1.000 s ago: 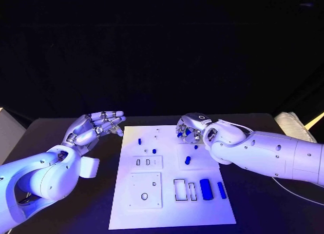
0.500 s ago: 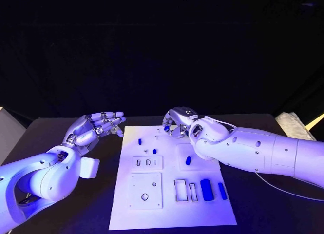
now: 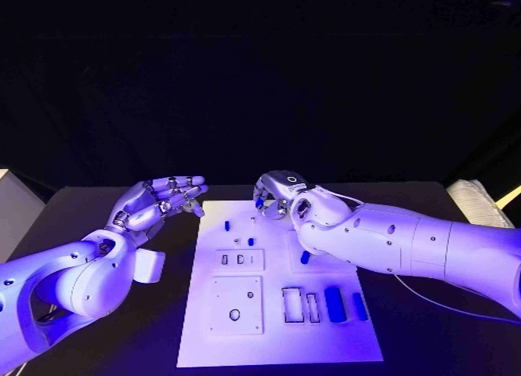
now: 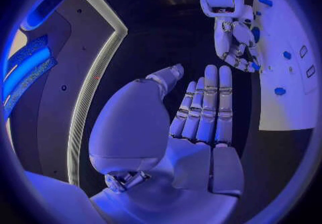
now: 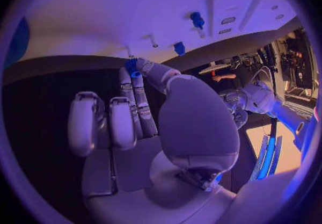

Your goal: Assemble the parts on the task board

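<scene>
- Right robot hand point(image 3: 278, 195) over board's point(image 3: 328, 329) far edge, pinching a blue part point(image 5: 131, 66), apparently at fingertips.
- Left robot hand point(image 3: 161, 202) beside the board over bench point(image 3: 124, 345), fingers apart, nothing held.

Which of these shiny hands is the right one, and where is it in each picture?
Head view: the right hand hangs over the far edge of the board.
Left wrist view: the right hand lies beyond the left hand's fingers, against the board.
Right wrist view: the right hand fills the middle, pinching a blue part near the board.
Shared landmark: the white board.
</scene>
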